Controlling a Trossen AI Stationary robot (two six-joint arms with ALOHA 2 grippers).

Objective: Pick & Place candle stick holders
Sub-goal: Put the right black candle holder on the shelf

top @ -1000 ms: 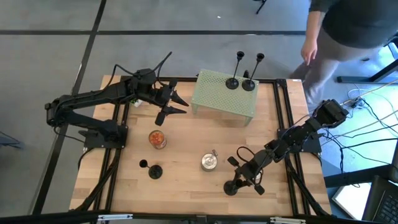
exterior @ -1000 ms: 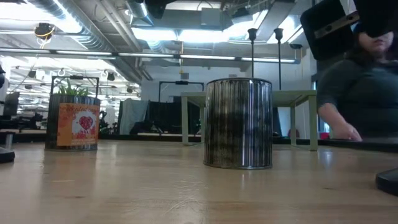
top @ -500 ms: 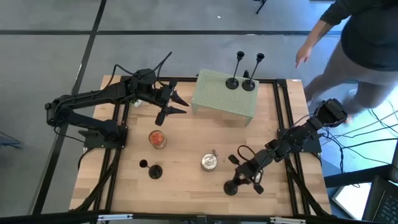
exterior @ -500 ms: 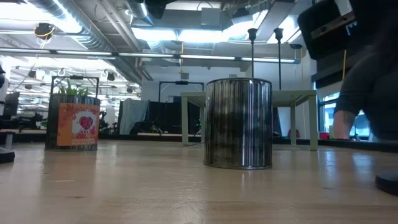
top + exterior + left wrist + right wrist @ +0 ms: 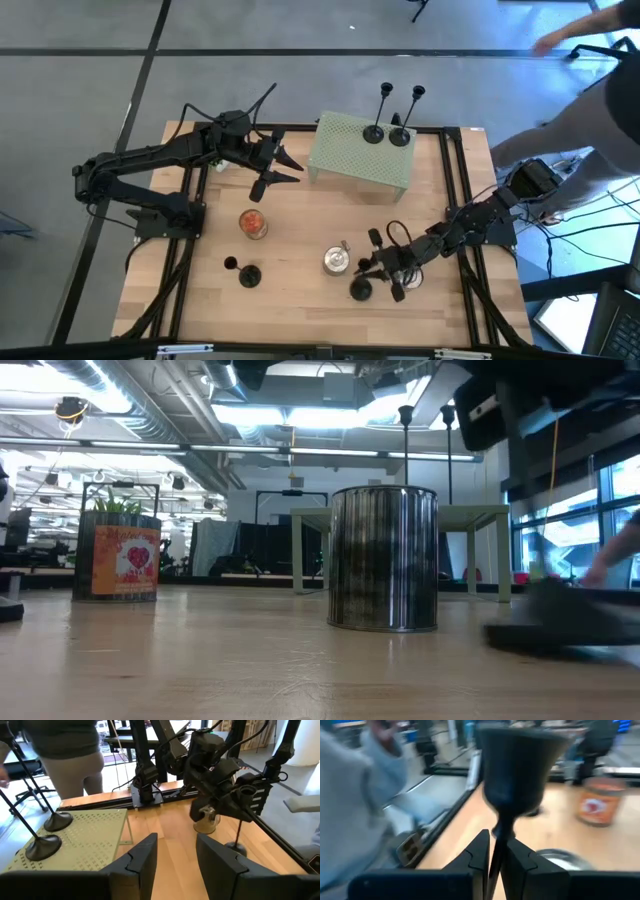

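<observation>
Two black candle stick holders (image 5: 373, 133) (image 5: 400, 137) stand by their round bases on the green perforated stand (image 5: 345, 160) at the far side. A third (image 5: 248, 275) stands on the table near the left. My right gripper (image 5: 388, 268) is shut on the stem of another holder (image 5: 362, 286) just right of the silver tin (image 5: 337, 260); its cup (image 5: 520, 765) rises above the fingers. My left gripper (image 5: 285, 165) hovers open left of the stand, with nothing between its fingers (image 5: 175, 850). My right gripper pinches the thin stem (image 5: 495, 857) between its two fingers, just under the cup. The fingers come nearly level from the table's right side and lie across the stem. The holder stands roughly upright, its round base (image 5: 235, 849) at table height; whether it rests there, I cannot tell.
A glass jar with an orange label (image 5: 253, 222) stands left of the tin (image 5: 383, 557). A person (image 5: 590, 90) moves beyond the table's far right corner. Bare wood lies between the tin and the stand.
My right gripper has swung toward the table's left, toward the tin, turning as it went. The held holder has come with it, its base shifting left and a little toward the far edge. The person beyond the far right corner has moved away.
</observation>
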